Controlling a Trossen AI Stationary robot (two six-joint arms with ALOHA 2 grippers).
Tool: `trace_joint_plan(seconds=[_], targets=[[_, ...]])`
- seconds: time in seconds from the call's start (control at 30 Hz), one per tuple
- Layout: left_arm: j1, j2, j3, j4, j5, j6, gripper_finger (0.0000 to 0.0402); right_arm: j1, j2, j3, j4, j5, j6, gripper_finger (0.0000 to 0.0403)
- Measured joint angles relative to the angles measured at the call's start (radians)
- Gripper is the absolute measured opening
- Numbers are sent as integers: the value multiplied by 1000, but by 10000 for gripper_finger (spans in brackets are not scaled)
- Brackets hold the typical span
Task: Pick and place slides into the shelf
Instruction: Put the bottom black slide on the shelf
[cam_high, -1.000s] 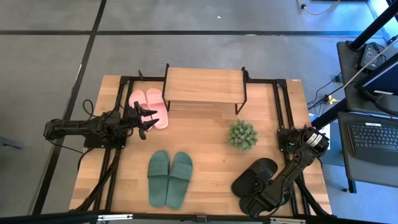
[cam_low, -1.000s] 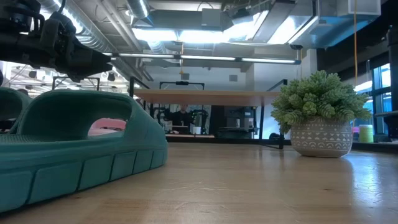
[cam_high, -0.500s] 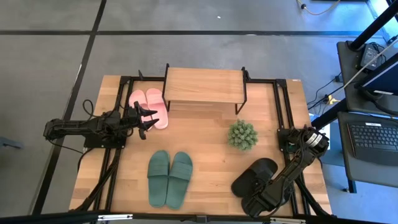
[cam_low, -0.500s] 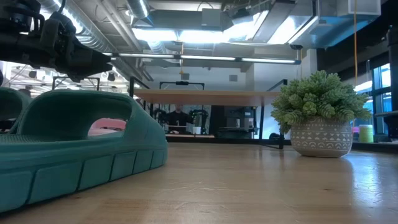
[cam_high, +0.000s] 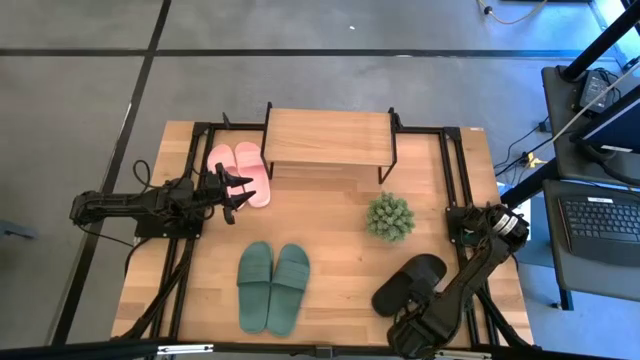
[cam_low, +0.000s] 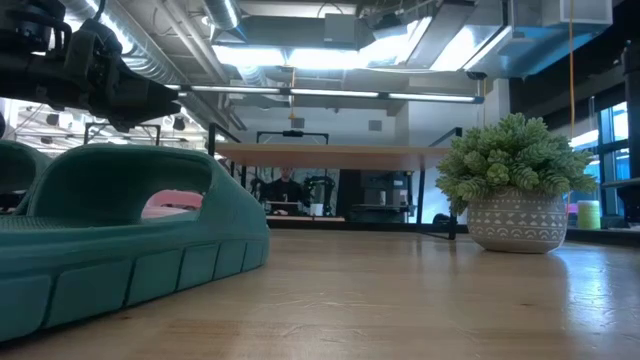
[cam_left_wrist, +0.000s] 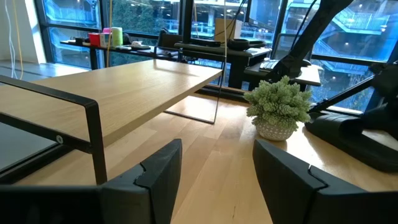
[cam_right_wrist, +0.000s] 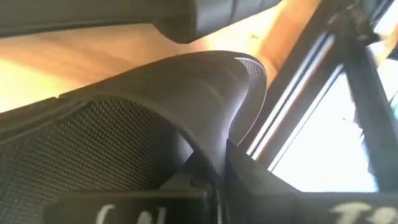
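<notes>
At the table's near right corner, the right gripper (cam_high: 415, 322) is lifting one of the black slides (cam_high: 412, 280), its fingers clamped tight on it, while the other stays on the table; its wrist camera is filled by the dark strap of one sandal (cam_right_wrist: 186, 106). The pair's long axis slants from the near end toward the far right, so the likely next move is a carry toward the far side. The dark green slides (cam_high: 273, 286) lie at near centre, toes pointing far. Past them stands the potted plant (cam_high: 389, 216), between the black pair and the shelf (cam_high: 328, 137) at the far middle. The left gripper (cam_high: 238, 192) hovers with fingers parted just beside the pink slides (cam_high: 240, 172), left of the shelf.
</notes>
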Motion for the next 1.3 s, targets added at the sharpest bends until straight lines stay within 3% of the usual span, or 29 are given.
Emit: trace_joint_plan(seconds=[0.1,0.2,0.3,0.5,0.77,0.9,1.07,1.3], targets=[[0,0,0,0,0,0,191,1,0,129,-90,102,-32,16],[0,0,0,0,0,0,191,-1,-2,232,-132,295,-99,16],[0,0,0,0,0,0,191,-31,-2,319,-119,511,-248,16],[0,0,0,0,0,0,191,-160,-2,418,-127,774,-675,16],[0,0,0,0,0,0,191,-450,-2,435,-129,898,-1292,16],[0,0,0,0,0,0,191,-562,-1,506,-131,1021,-1533,16],[0,0,0,0,0,0,191,-707,-1,653,-124,1168,-1740,16],[0,0,0,0,0,0,191,-926,-2,748,-97,1180,-1890,16]])
